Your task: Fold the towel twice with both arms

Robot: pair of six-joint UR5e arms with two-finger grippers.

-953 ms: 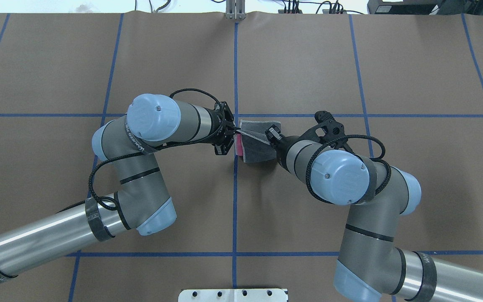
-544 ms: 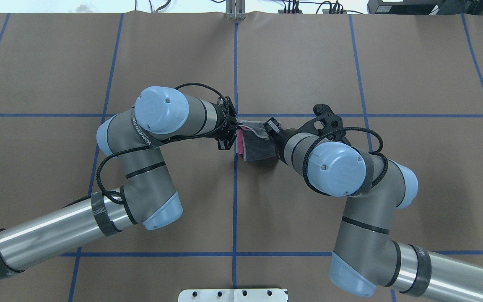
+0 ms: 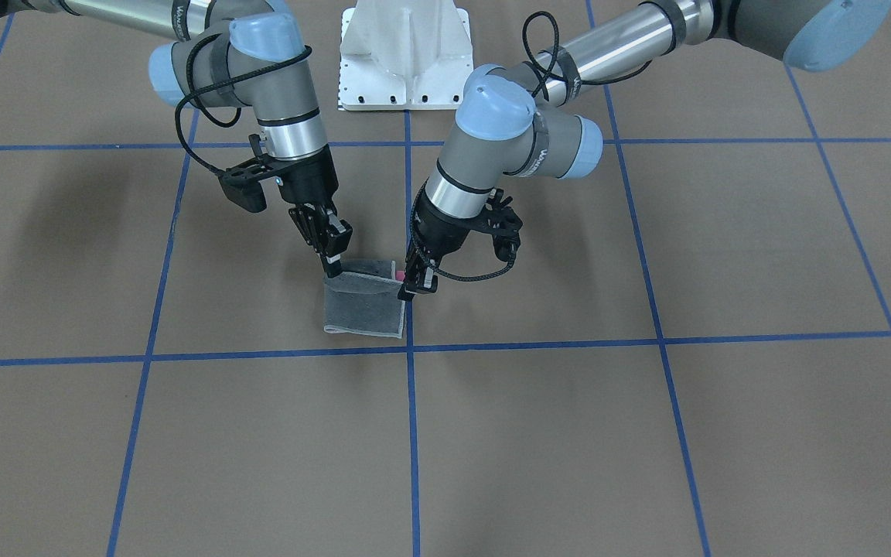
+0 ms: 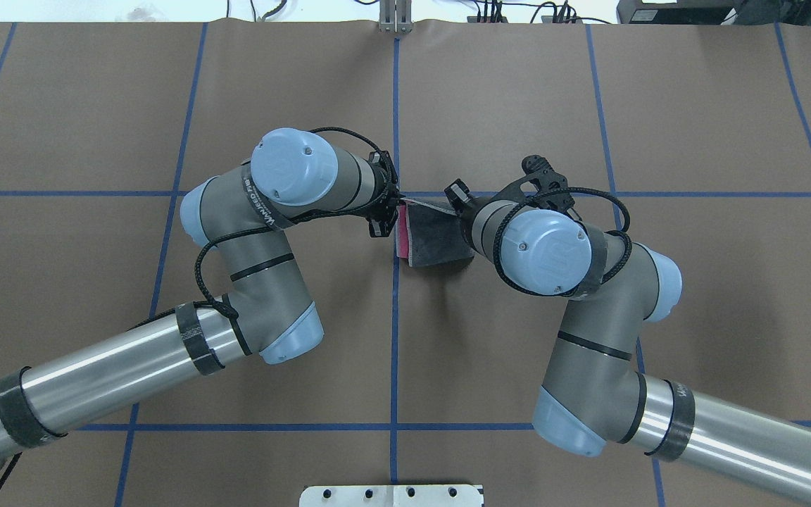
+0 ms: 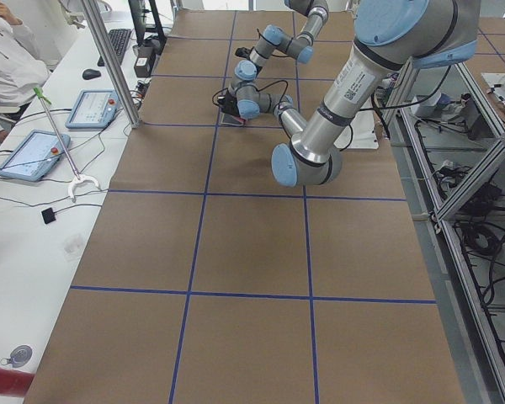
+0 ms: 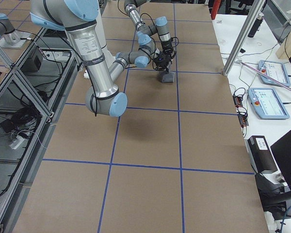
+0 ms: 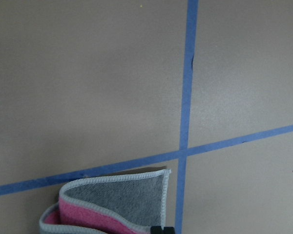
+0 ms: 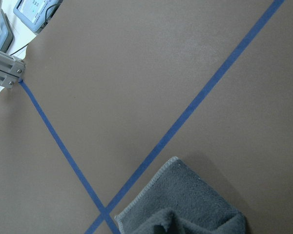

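Observation:
The towel (image 3: 364, 309) lies folded near the table's middle, dark grey face up with a light stitched border, and a strip of pink shows at its left edge (image 4: 401, 239). My left gripper (image 3: 408, 288) is shut on the upper layer's corner by the blue centre line (image 4: 398, 205). My right gripper (image 3: 332, 267) is shut on the other corner of that layer (image 4: 456, 201). Both hold that edge low over the towel's far side. The left wrist view shows grey and pink layers (image 7: 117, 195). The right wrist view shows a grey corner (image 8: 185, 204).
The white pedestal base (image 3: 407, 54) stands at the robot's side of the table. Blue tape lines (image 3: 410, 402) grid the brown surface. Tablets (image 5: 88, 108) and cables lie on the operators' bench, where a person (image 5: 8, 59) sits.
Both grippers have moved away from the robot with the towel's held edge, bringing it over to the towel's far side. Both elbows swung inward.

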